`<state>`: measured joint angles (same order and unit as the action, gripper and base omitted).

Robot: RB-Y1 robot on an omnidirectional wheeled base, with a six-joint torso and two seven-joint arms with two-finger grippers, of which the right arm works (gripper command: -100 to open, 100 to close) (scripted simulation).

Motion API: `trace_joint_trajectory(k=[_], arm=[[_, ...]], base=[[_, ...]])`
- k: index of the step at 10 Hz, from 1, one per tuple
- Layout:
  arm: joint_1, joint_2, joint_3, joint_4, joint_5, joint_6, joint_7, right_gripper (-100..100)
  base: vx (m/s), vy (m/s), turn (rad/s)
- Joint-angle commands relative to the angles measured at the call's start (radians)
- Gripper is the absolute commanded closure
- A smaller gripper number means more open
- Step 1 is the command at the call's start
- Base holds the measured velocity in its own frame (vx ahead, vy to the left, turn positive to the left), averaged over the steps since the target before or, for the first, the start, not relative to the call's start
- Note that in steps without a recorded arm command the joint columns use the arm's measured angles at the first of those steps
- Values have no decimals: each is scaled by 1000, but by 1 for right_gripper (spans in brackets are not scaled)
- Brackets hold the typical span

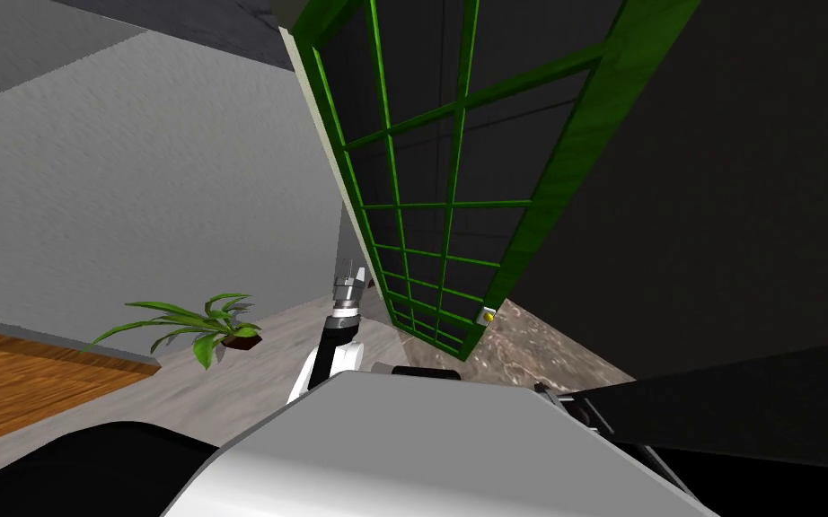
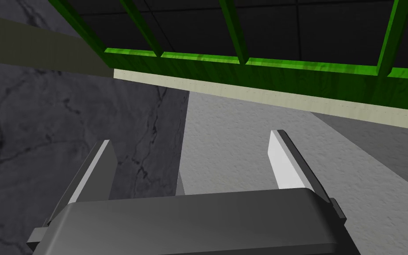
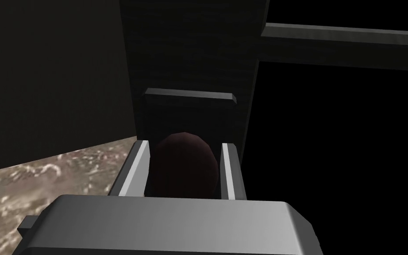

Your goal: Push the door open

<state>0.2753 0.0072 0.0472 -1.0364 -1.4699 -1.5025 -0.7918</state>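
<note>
A green-framed door (image 1: 457,197) with dark glass panes stands ahead of me, slanted in the head view. A small yellow knob (image 1: 488,315) on a white plate sits on its edge stile. In the right wrist view my right gripper (image 3: 184,144) is shut on a dark, rounded knob (image 3: 183,164), which sits under a dark plate (image 3: 190,95) on a shadowed stile. My left gripper (image 1: 349,280) hangs to the left of the door's lower corner. It is open (image 2: 192,137) with nothing between its fingers, and points toward the door's green side stile.
A potted plant (image 1: 210,328) stands on the grey floor to my left, with a wooden floor (image 1: 8,377) beyond it. A grey wall (image 1: 161,197) runs along the door's left. Mottled stone floor (image 1: 547,350) lies past the door, beside a dark wall (image 1: 717,224).
</note>
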Motion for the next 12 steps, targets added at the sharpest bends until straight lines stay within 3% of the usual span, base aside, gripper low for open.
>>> trace_joint_trajectory(k=[1, 4, 6, 8, 12], arm=[[-8, -21, -25, 6, -29, -20, 1, 100], [-30, -38, -77, 25, -94, -61, 4, 100], [-47, -38, -115, 39, -141, -94, 7, 100], [-59, -31, -142, 48, -174, -119, 9, 100], [-89, 4, -194, 65, -240, -182, 13, 100]], base=[[-4, -155, 195], [-36, -185, 192], [-40, -184, 186], [-40, -178, 159], [0, -131, 131]])
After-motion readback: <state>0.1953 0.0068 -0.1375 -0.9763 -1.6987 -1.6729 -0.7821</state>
